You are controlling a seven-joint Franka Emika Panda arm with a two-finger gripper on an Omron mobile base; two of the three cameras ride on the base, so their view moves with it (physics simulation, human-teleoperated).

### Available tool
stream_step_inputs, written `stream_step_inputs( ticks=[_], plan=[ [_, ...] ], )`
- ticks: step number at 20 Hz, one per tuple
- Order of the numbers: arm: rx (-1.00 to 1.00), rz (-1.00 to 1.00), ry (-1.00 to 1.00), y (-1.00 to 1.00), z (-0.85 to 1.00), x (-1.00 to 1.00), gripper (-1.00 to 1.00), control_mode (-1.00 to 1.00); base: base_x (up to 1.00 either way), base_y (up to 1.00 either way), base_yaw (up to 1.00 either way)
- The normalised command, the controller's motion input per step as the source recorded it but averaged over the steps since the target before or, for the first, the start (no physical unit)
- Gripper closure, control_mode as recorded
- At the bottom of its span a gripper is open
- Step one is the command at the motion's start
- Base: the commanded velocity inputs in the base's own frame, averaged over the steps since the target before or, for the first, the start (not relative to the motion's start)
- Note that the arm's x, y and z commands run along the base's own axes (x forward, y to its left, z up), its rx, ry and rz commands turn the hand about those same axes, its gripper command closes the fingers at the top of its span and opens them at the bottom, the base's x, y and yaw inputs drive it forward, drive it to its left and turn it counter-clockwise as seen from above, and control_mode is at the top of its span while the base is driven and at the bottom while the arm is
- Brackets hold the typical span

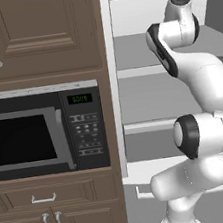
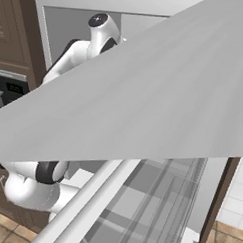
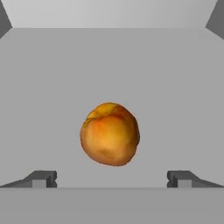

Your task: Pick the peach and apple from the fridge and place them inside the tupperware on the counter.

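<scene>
The peach [image 3: 110, 134], orange-yellow with a reddish blush, lies on a pale grey shelf inside the fridge [image 1: 142, 99]. In the hand view it sits straight ahead of my gripper [image 3: 112, 179], a little beyond the fingertips [image 3: 43, 178]. The gripper is open, its two tips spread far wider than the fruit and touching nothing. In the left base view my arm reaches up into the upper part of the fridge. The apple, the tupperware and the counter are out of view.
The open fridge door [image 2: 144, 94] spreads across the right base view, its racks [image 2: 140, 194] below. A black microwave [image 1: 41, 134] sits in brown cabinets [image 1: 36, 33] left of the fridge. Fridge shelves [image 1: 141, 127] stack beneath my arm.
</scene>
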Motion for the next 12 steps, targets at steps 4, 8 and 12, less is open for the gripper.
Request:
stream_step_inputs(
  ticks=[4,8,12],
  plan=[
    [0.0,0.0,0.0,-0.05,-0.11,0.2,-1.0,-1.0,0.0,0.0,0.0],
    [0.0,0.0,0.0,-0.06,-0.11,0.16,-1.0,-1.0,0.0,0.0,0.0],
    [0.0,0.0,0.0,-0.05,-0.08,0.12,-1.0,-1.0,0.0,0.0,0.0]
  ],
)
